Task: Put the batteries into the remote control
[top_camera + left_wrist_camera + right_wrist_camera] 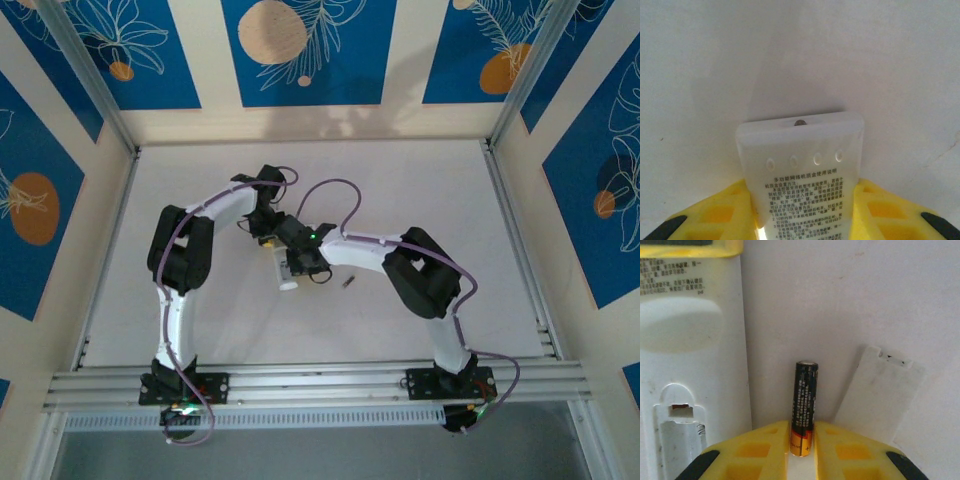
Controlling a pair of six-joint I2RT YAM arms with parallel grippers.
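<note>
The remote control (802, 165) lies back side up, its printed label showing, and my left gripper (805, 222) is shut on its sides with yellow fingers (720, 212). From above, the remote control (288, 272) reaches toward the near edge from the left gripper (266, 218). Its open battery compartment (677, 435) shows a spring at one end. My right gripper (802, 452) is shut on a black and gold battery (805, 400), just right of the remote control (690, 340). The right gripper (300, 252) hovers beside the remote. A second battery (348, 283) lies loose on the table to the right.
A flat white battery cover (879, 392) lies on the table right of the held battery. The white table (420, 190) is bounded by aluminium rails (320, 380) at the near edge and patterned walls behind.
</note>
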